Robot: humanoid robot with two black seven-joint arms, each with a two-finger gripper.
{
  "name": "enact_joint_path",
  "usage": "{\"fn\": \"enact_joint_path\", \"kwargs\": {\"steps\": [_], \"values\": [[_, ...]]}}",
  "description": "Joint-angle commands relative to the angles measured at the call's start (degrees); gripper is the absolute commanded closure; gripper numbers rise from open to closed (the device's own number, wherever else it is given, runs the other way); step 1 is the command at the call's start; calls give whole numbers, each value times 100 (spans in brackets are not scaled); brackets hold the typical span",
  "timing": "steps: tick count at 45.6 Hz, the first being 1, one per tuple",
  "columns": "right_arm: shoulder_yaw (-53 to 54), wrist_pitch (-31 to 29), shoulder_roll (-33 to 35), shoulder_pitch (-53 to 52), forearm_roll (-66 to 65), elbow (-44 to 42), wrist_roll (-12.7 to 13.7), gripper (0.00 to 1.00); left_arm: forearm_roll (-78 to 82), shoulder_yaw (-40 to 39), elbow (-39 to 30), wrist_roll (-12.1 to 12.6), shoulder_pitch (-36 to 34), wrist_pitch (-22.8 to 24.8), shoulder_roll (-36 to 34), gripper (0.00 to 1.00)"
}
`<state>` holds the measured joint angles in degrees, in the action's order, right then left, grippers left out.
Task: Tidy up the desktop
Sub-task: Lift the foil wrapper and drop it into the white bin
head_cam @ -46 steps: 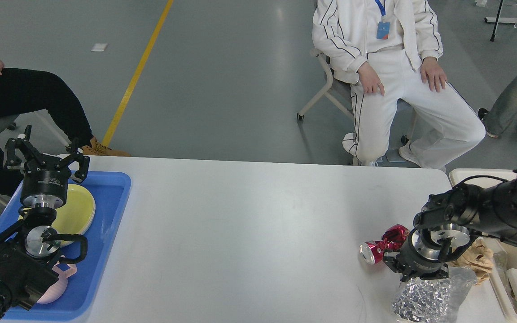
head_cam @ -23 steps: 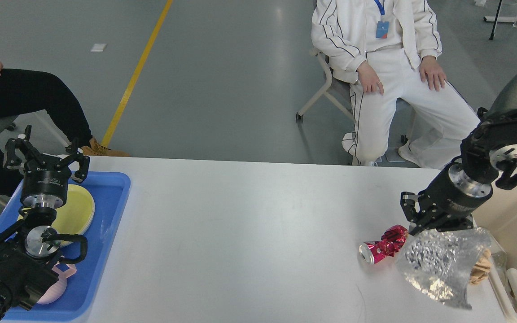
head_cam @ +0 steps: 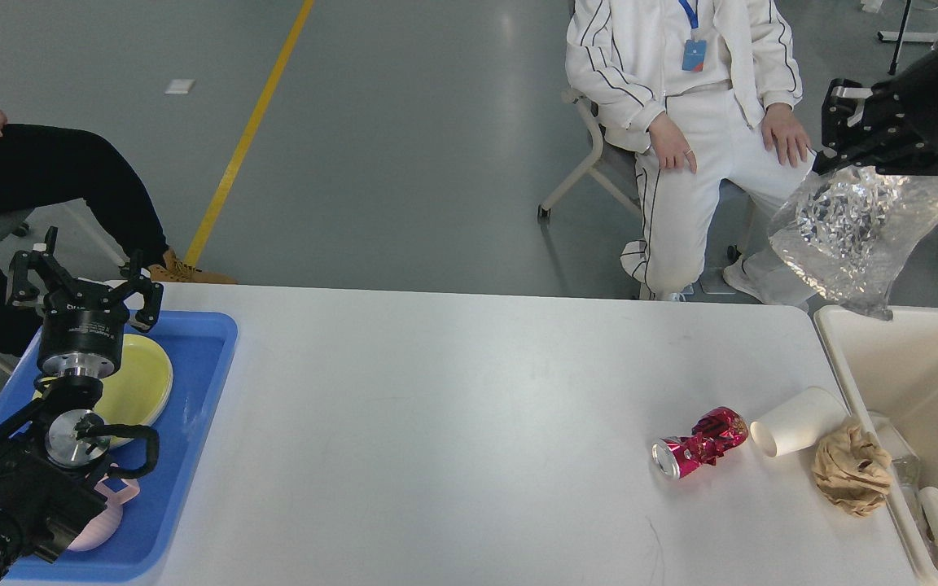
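Right gripper [head_cam: 843, 159], at the upper right, high above the table: its black fingers are closed on the top edge of a crinkled transparent plastic bag [head_cam: 864, 236] that hangs below it, its creased film glinting silver and its lower tip suspended just over the far rim of the cream rectangular bin [head_cam: 909, 366]. The bin, smooth-walled plastic, stands against the right end of the desktop [head_cam: 453, 423] and holds a pale paper cup and other small items at its near end. The desktop, a wide, matte white slab with rounded corners, fills the lower middle of the view. Near its right end lie three items in a row: a crushed red metal can [head_cam: 699, 443], shiny and dented, on its side with its round silver end facing left; just beside it a white paper cup [head_cam: 799, 421], conical, tipped on its side with its mouth toward the can; and, touching the cup, a crumpled wad of brown paper [head_cam: 852, 476] beside the bin wall. Left gripper [head_cam: 82, 281], at the far left: jaws spread wide, holding nothing, poised over a blue plastic tray [head_cam: 192, 423] with a raised rim. The tray carries a round pale-yellow plate [head_cam: 139, 382] and a pink item largely hidden by the arm.
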<state>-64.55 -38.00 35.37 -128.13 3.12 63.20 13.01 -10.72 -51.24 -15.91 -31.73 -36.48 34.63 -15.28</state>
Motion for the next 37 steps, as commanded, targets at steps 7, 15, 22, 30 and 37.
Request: {"fn": "enact_joint_path", "kwargs": {"steps": [7,15,22,30,37], "values": [[-49,705,295,1816,-66,-1256,0,100,0,0,0,0,0,0,-1,4],[83,1479,321,3390,13,-2189,0,100,0,0,0,0,0,0,-1,4],[390,2727,383,4463,13,-2866,-9,0,0,0,0,0,0,0,-1,4],[724,2886,489,5184,13,-2928,-17,0,8,0,0,0,0,0,-1,4],[839,2886,480,5299,13,-2849,-26,0,0,0,0,0,0,0,-1,4]]}}
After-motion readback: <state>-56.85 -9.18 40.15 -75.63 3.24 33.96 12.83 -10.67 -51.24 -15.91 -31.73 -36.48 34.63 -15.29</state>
